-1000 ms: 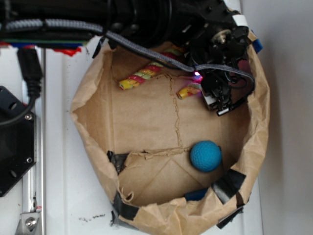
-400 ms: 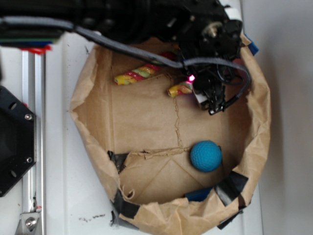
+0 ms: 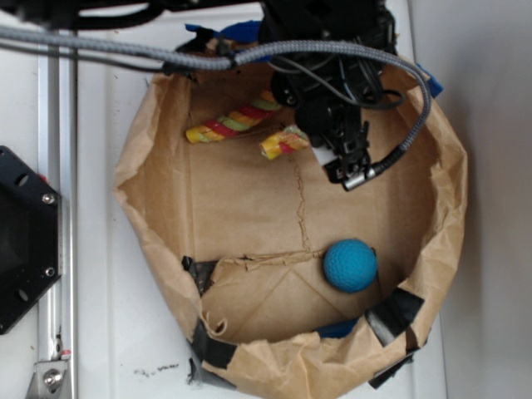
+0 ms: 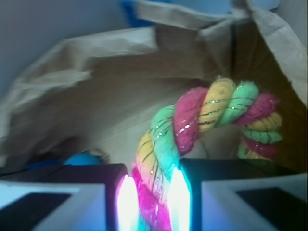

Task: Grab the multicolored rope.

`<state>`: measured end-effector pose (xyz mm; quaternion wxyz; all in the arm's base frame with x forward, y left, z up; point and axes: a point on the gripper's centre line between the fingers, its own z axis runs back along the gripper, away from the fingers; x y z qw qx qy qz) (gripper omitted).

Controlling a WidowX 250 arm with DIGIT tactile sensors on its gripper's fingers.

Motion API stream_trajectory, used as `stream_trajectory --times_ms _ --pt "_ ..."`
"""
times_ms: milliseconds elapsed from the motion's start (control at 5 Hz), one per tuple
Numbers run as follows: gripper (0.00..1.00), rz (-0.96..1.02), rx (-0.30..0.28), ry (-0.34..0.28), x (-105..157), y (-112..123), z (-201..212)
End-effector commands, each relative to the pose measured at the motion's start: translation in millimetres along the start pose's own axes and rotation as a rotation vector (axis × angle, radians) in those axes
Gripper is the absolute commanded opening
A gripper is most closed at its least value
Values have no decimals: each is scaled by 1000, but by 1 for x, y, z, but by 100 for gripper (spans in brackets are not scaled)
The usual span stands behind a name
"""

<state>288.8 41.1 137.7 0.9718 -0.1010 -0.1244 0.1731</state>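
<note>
Paper bag [image 3: 141, 216] on white bench [image 3: 91, 249], open top. Multicolored rope [image 3: 237, 123] inside at 12 o'clock. Claw [image 3: 332, 154] clamped on rope's short end, strand between fingers [image 4: 57, 202]. Teal ball [image 3: 350, 265] inside at 5 o'clock, apart from rope.

Gripper [image 3: 345, 166] has shifted left and is now closed on the rope [image 3: 237, 120]; rope dragged leftward, its short end [image 3: 283, 144] pulled along too.

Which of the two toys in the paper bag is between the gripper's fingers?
The multicolored rope, twisted and bent, sits in the gripper; the teal ball lies apart.
</note>
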Motion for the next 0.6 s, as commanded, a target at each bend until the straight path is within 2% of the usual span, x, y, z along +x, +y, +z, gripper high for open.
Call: stream_trajectory --times_ms 0,400 --pt "0 -57 -61 -20 -6 -40 44" --pt "0 -69 -32 -16 -8 -46 39"
